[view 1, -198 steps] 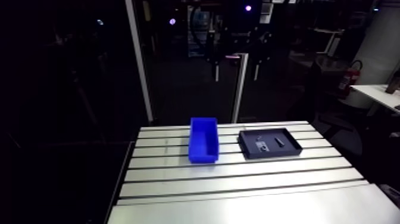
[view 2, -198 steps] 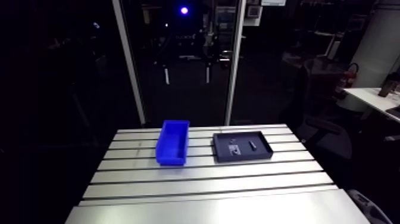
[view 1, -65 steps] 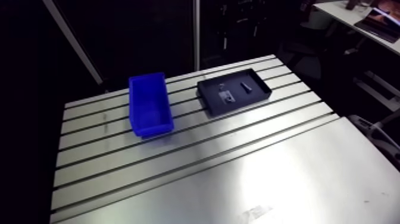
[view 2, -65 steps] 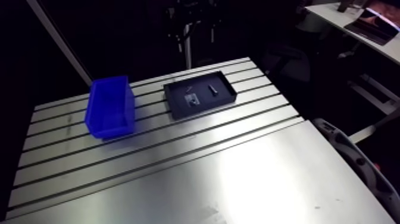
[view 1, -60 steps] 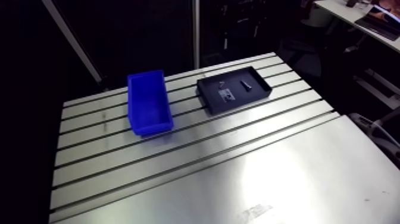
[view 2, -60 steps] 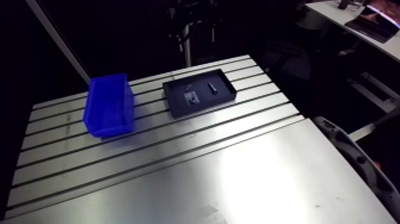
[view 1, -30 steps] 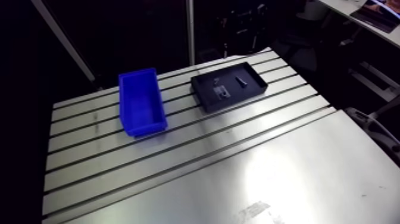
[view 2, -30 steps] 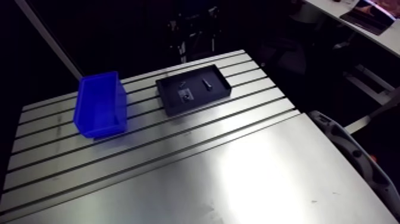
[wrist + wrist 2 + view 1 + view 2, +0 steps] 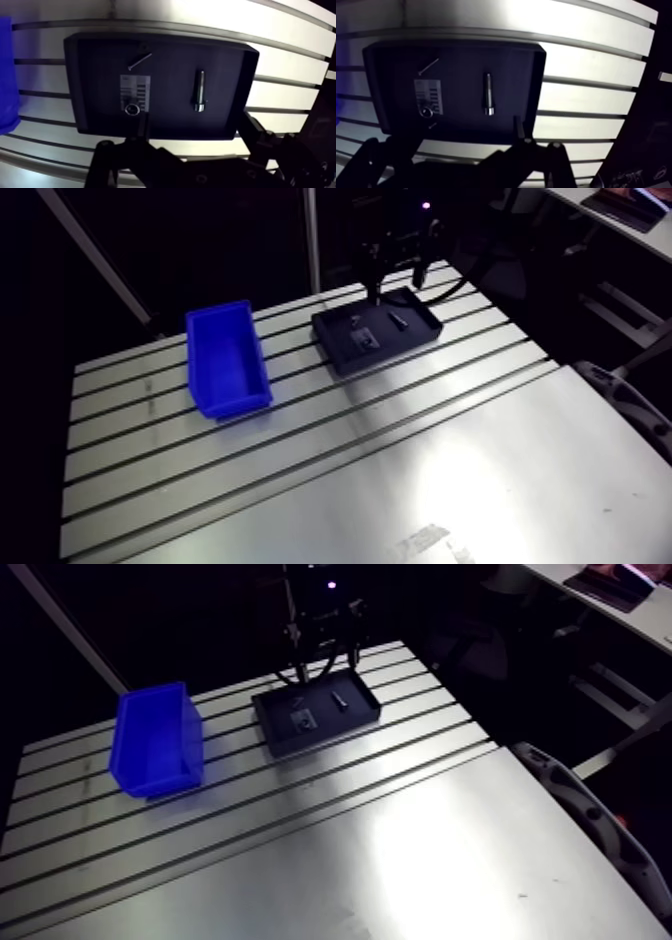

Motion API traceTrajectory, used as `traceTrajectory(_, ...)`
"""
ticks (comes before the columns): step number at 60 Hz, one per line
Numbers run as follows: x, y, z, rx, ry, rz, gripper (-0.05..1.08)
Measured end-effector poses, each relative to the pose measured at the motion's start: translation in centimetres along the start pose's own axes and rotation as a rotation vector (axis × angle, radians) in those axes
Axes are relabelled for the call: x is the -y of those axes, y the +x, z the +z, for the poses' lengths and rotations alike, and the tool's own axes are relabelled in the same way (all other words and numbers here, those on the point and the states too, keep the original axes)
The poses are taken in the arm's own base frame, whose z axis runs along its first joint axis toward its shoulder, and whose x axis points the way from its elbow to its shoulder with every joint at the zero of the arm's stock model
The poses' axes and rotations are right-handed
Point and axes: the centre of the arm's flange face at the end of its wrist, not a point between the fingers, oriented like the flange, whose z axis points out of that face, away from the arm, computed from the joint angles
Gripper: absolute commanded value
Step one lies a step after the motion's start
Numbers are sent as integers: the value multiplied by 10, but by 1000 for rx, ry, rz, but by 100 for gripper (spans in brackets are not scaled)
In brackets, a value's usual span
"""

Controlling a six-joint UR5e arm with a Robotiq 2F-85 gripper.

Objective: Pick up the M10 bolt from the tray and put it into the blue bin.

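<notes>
M10 bolt (image 9: 199, 91) lies in the tray (image 9: 75, 85), one o'clock from the spread, empty gripper (image 9: 176, 142). Only the arm view shows the whole blue bin (image 9: 228, 371).

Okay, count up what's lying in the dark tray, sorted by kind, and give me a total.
Large bolt: 1
Thin screws: 2
Small round ring: 1
Printed label card: 1
Total: 5, all inside the tray; the ring sits on the card. Anything smaller is too small to tell.
</notes>
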Motion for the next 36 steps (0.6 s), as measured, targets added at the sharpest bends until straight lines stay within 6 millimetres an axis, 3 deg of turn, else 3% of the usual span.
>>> traceTrajectory(12, -1, -1, 12, 15, 11, 3, 25)
traceTrajectory(36, -6, 5, 31, 6, 8, 5, 32)
